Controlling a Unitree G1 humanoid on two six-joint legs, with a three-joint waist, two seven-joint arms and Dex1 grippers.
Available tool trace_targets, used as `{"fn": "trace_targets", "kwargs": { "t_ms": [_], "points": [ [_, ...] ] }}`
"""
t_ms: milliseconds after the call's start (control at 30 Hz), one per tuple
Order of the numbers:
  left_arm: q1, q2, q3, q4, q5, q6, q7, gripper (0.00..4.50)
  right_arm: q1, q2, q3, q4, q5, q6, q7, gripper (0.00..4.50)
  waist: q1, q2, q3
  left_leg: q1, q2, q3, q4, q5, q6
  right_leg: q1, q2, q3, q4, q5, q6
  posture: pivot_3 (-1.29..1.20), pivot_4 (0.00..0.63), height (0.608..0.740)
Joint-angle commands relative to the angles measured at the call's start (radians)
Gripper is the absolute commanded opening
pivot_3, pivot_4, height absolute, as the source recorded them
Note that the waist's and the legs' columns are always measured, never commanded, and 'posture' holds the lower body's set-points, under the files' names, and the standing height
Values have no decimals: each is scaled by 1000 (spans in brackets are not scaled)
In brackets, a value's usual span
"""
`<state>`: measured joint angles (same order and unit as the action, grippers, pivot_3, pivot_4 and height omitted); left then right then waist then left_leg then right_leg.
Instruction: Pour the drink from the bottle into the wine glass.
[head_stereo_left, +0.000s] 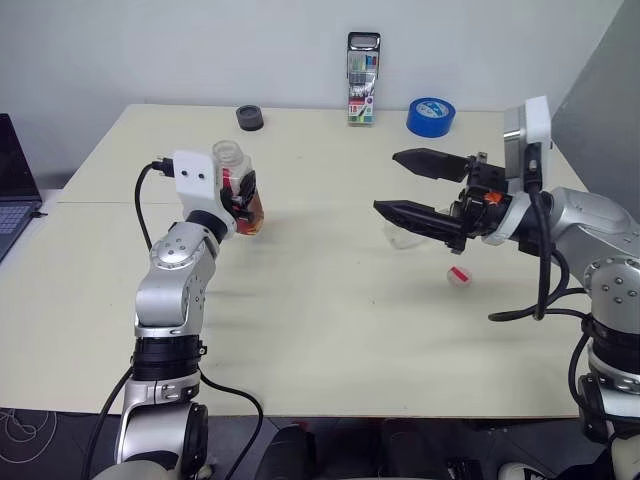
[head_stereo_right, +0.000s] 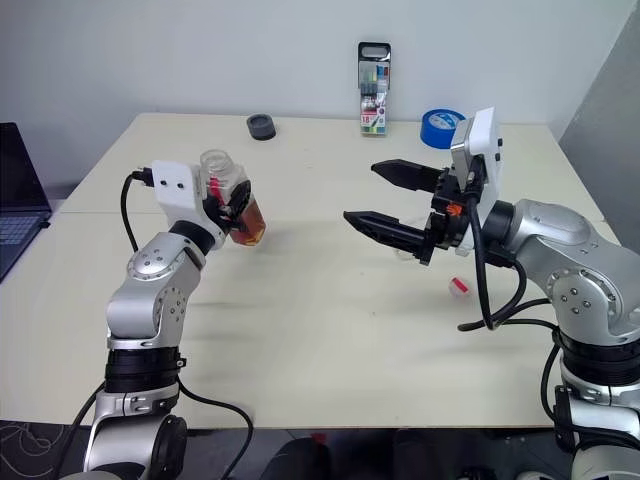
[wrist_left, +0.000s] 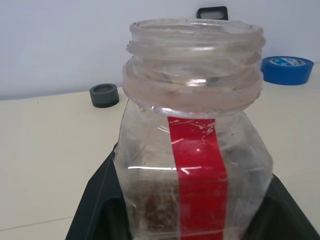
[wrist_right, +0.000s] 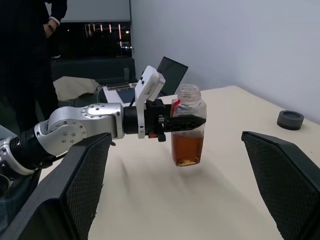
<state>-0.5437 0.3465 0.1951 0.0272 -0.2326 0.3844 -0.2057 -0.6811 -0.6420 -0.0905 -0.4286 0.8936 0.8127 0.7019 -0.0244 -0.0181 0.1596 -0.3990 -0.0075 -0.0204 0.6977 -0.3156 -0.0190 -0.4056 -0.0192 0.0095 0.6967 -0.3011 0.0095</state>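
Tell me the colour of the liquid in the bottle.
Reddish-brown, like tea; the drink in the bottle shows best in the right wrist view.

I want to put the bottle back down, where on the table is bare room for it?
Bare room: the wide front of the table, between both arms, and the left side under the bottle. Crowded: the back edge with black puck, marker pack and blue tape roll; the cap lies below the right gripper.

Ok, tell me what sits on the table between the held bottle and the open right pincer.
Nothing: in the left eye view, the table is bare between the bottle in the left pincer and the right pincer.
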Motion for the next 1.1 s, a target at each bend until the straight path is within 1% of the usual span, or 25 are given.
{"fn": "trace_targets", "kwargs": {
  "t_ms": [33,333,600,633,700,833,867,1033,1100],
  "points": [
    [-12,0,54,30,-26,-82,-13,1883,-14,4,-5,-17,-11,-27,7,4449,0,0,0,0,0,0,0,0,0,0,0,0,0,0,0,0,150,740],
    [13,-13,31,168,-5,-177,-60,1883,-4,18,-3,-23,-21,-24,-9,4449,0,0,0,0,0,0,0,0,0,0,0,0,0,0,0,0,150,740],
    [31,-22,35,194,-12,-210,-75,1883,8,12,-4,-38,-14,-12,-24,4449,0,0,0,0,0,0,0,0,0,0,0,0,0,0,0,0,150,740],
    [33,-22,37,195,-13,-212,-76,2538,8,12,-4,-40,-13,-10,-25,4500,0,0,0,0,0,0,0,0,0,0,0,0,0,0,0,0,150,740],
    [37,-20,41,199,-17,-214,-77,3071,8,12,-2,-40,-14,-10,-26,4500,-1,0,0,0,0,0,0,0,0,0,0,0,1,0,0,0,150,740],
    [51,-16,49,189,-22,-207,-71,4324,5,13,1,-36,-20,-11,-28,4500,-1,0,0,0,0,0,0,0,0,0,0,0,0,0,0,0,150,740],
    [56,-16,49,183,-21,-203,-67,4492,6,13,2,-36,-21,-12,-29,4500,-1,0,0,0,0,0,0,0,0,0,0,0,0,0,0,0,150,740],
    [114,-17,34,102,-9,-156,-44,4492,30,14,2,-51,-28,-16,-38,4500,-1,-1,-1,0,0,0,0,0,0,0,0,0,0,0,0,0,150,740],
    [166,-17,24,27,-14,-98,-38,4492,53,15,-4,-67,-25,-12,-54,4500,-1,-1,-1,0,0,0,0,0,0,0,0,0,0,0,0,0,150,740]
  ]
}}
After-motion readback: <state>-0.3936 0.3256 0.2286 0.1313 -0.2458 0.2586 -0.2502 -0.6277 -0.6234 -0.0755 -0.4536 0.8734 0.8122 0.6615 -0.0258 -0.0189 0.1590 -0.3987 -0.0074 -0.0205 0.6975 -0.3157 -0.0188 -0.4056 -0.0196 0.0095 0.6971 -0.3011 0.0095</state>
